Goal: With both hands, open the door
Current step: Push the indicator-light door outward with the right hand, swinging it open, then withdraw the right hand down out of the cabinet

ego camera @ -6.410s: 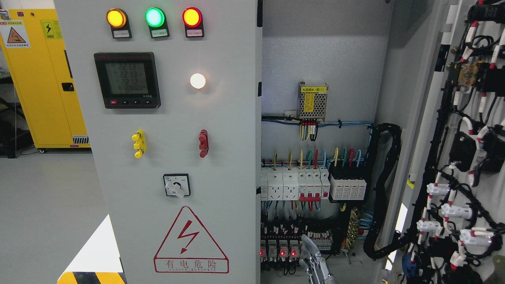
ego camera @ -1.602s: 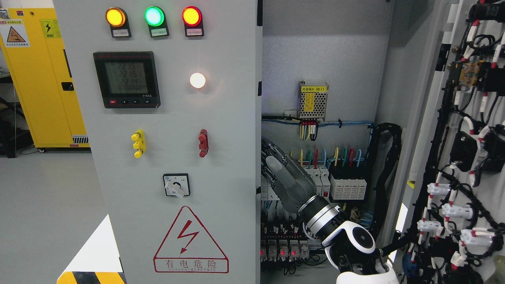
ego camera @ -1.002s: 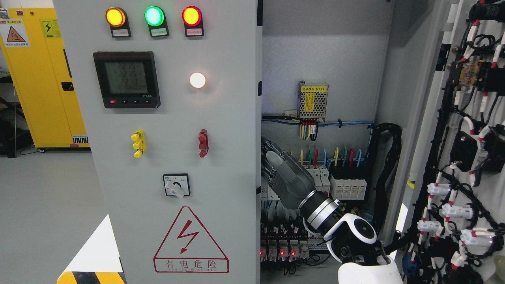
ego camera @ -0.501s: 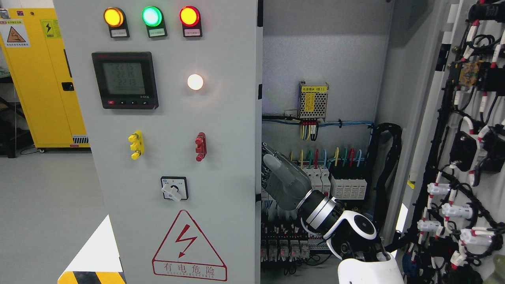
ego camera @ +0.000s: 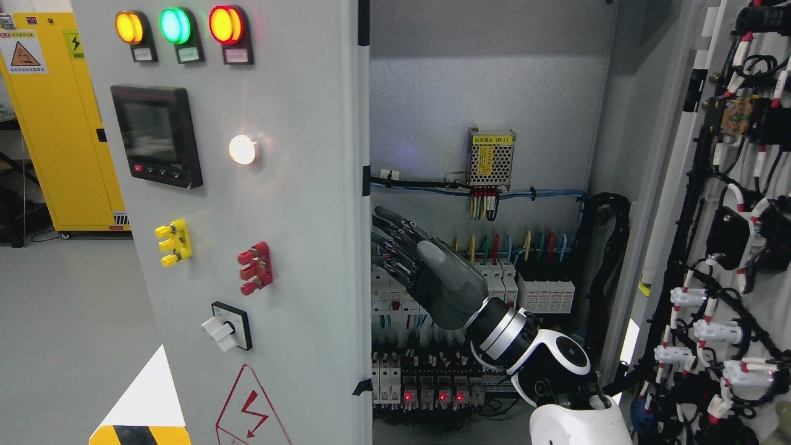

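Bright, even light; blurred meter display [ego camera: 154, 133].

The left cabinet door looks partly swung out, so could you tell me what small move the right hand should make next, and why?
Probably keep pushing the left door outward: the right hand sits just inside its edge, fingers extended, holding nothing, and the door is only partly swung.

left door [ego camera: 296, 204] | grey, lamps and meter on front | partly swung open | right door [ego camera: 729, 216] | fully open

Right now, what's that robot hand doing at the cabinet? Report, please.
Right hand open, fingers extended behind the grey metal left door. Door partly open. Left hand not in view. Nothing blocking.
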